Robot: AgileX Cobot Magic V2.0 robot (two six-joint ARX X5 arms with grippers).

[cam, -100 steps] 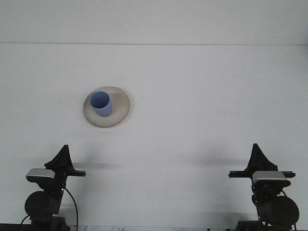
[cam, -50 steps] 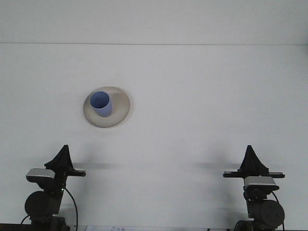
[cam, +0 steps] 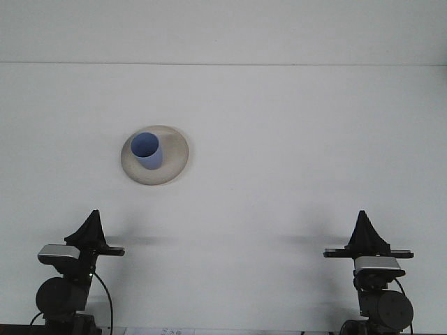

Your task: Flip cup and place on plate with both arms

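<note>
Only the right gripper moved since earlier, slightly down, blue cup (cam: 147,150) upright, mouth up, on beige plate (cam: 174,162), far ahead of left gripper (cam: 91,225), right gripper (cam: 362,225) well apart, both grippers closed, holding nothing

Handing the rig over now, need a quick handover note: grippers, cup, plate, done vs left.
Left gripper: near edge of the table, holding nothing, far from the job's things.
Right gripper: same on its side, holding nothing.
Small blue cup: upright, mouth up, standing on the round beige plate, left of centre on the white table.
Done: cup flipped and placed.
Left: nothing visible.
</note>
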